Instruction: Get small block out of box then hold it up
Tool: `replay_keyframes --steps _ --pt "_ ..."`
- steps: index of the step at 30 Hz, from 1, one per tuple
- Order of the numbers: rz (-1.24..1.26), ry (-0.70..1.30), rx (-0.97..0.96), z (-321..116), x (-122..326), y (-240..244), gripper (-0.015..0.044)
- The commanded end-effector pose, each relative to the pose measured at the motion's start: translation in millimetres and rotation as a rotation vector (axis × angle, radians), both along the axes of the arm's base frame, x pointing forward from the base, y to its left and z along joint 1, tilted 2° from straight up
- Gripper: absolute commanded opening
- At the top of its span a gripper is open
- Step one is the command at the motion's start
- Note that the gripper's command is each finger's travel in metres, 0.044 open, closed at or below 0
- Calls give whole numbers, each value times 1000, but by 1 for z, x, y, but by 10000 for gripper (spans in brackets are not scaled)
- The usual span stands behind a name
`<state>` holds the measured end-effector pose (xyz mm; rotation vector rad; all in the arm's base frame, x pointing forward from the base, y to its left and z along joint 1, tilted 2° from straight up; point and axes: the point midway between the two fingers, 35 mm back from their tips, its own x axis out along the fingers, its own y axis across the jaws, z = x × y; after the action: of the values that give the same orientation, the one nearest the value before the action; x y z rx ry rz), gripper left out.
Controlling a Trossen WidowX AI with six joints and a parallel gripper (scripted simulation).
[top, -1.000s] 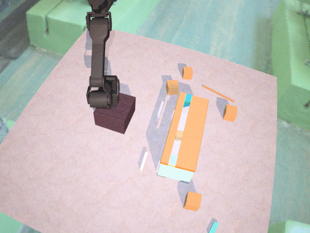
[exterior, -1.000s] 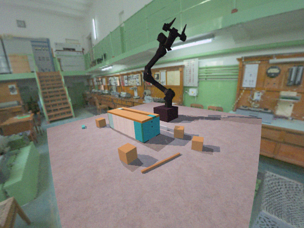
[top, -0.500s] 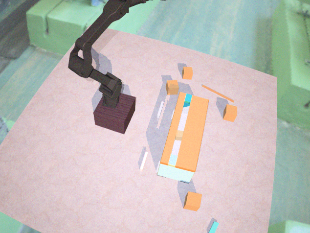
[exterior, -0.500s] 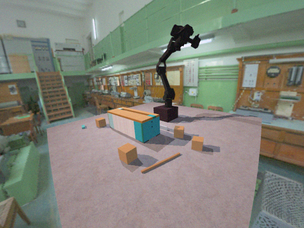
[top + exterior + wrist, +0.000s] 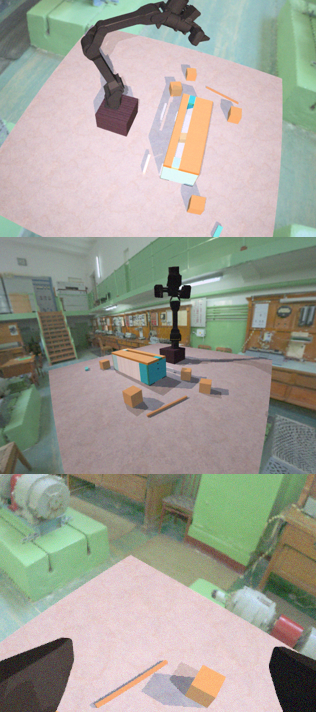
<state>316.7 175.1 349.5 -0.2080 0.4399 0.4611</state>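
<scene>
From where I'm standing, the pincer (image 5: 204,38) (image 5: 174,292) (image 5: 174,656) is up in the air, well above the table (image 5: 76,166) (image 5: 163,440) (image 5: 115,604), its fingers spread nearly as wide as they go, with nothing between them. The small block (image 5: 182,137) seems to be the tan one showing through the slot in the top of the long orange-lidded box (image 5: 200,132) (image 5: 137,356), so it is inside, far below the pincer and well apart from it. How it sits on the shelf I can't make out. Nearer the pincer than that, but still well below it, an orange stick (image 5: 222,94) (image 5: 167,406) (image 5: 131,684) lies on the table with an orange cube (image 5: 234,115) (image 5: 132,396) (image 5: 206,686) near it. Looking out between the fingers, you see both of those.
</scene>
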Motion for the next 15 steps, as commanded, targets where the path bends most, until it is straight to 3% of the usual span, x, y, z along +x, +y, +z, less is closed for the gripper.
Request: replay_keyframes --steps 1,9,15 --pt "-119 127 31 -27 22 -27 400" --pt "-438 413 109 -96 52 -106 400" --pt "-811 673 293 -151 55 -181 400"
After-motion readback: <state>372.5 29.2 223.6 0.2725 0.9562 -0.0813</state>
